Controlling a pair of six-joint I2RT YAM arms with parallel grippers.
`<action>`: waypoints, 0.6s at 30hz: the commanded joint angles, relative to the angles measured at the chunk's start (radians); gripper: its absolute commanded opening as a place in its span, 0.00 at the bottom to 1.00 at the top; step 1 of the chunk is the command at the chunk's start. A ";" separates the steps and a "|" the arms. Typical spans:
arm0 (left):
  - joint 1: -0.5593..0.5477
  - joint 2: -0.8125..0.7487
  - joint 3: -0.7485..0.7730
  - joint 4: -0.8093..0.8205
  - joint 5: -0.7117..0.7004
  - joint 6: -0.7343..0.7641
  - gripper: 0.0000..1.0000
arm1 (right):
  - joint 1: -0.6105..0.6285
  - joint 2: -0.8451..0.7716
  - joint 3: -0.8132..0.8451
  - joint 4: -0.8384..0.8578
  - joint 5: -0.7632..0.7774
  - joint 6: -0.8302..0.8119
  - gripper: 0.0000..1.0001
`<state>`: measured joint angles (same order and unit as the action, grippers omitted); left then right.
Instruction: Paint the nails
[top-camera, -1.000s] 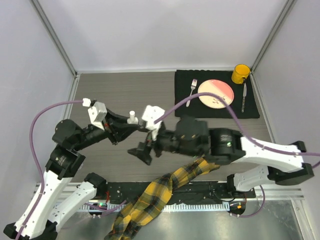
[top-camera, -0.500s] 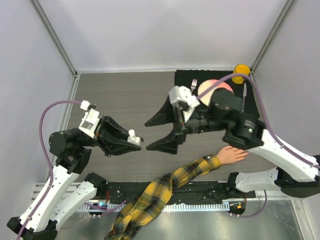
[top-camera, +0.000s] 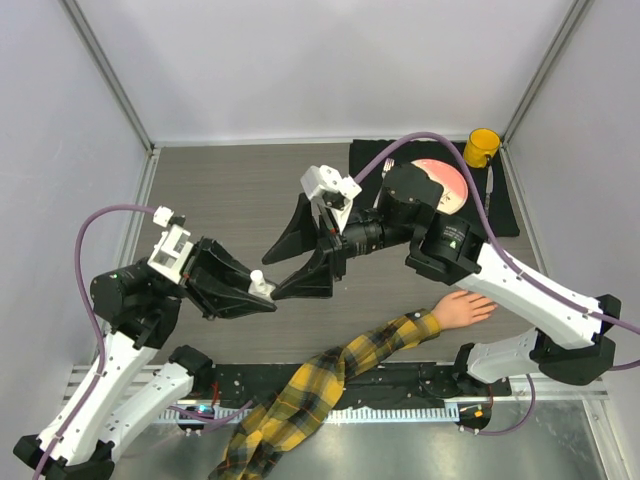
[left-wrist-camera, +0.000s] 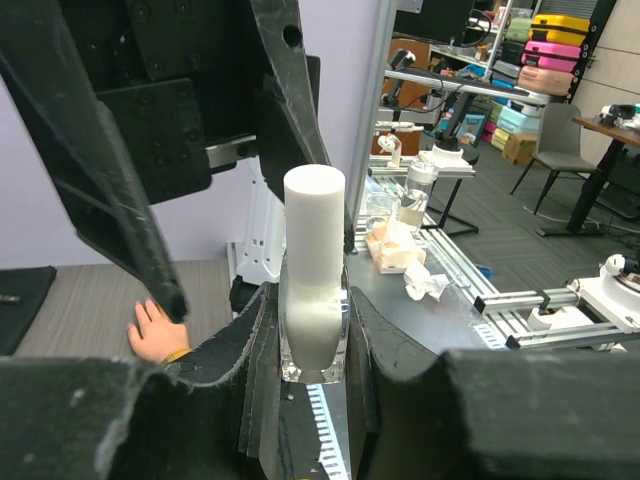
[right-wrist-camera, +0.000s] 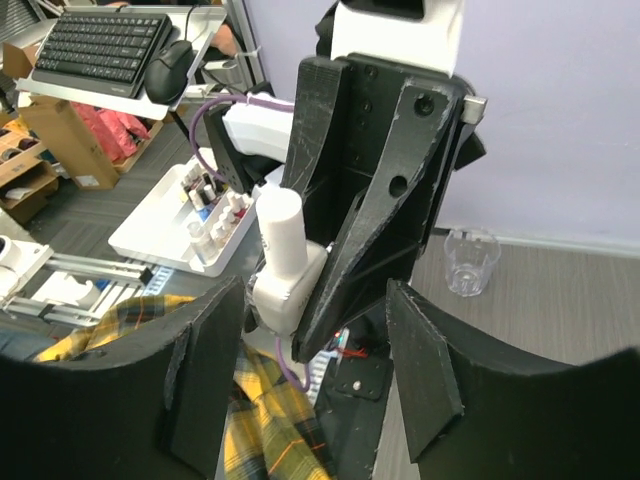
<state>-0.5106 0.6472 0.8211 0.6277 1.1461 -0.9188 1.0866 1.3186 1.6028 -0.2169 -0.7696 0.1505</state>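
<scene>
In the left claw (left-wrist-camera: 313, 335), a light, probably slick bottle (left-wrist-camera: 313, 290) is being clamped. The right claw (right-wrist-camera: 312, 295) is being held apart, facing its cap (left-wrist-camera: 314, 205).

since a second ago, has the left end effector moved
Yes: the left end effector, gripping the bottle, has moved up and back toward the table's near edge, farther from the black mat.

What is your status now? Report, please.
Left gripper shut on bottle, cap on. Right gripper open, facing the cap. Mannequin hand on table, nothing over it.

Left jaws clamped, right jaws partly open.
</scene>
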 joint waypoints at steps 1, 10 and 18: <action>-0.006 -0.006 0.000 0.046 0.003 -0.018 0.00 | -0.017 -0.018 0.020 0.109 -0.026 0.035 0.64; -0.009 -0.004 0.003 0.047 0.001 -0.020 0.00 | -0.021 0.033 0.016 0.212 -0.111 0.126 0.56; -0.011 -0.003 -0.002 0.049 -0.008 -0.018 0.00 | -0.021 0.056 0.002 0.297 -0.149 0.167 0.51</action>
<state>-0.5171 0.6472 0.8173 0.6392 1.1454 -0.9337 1.0676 1.3754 1.6024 -0.0177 -0.8803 0.2779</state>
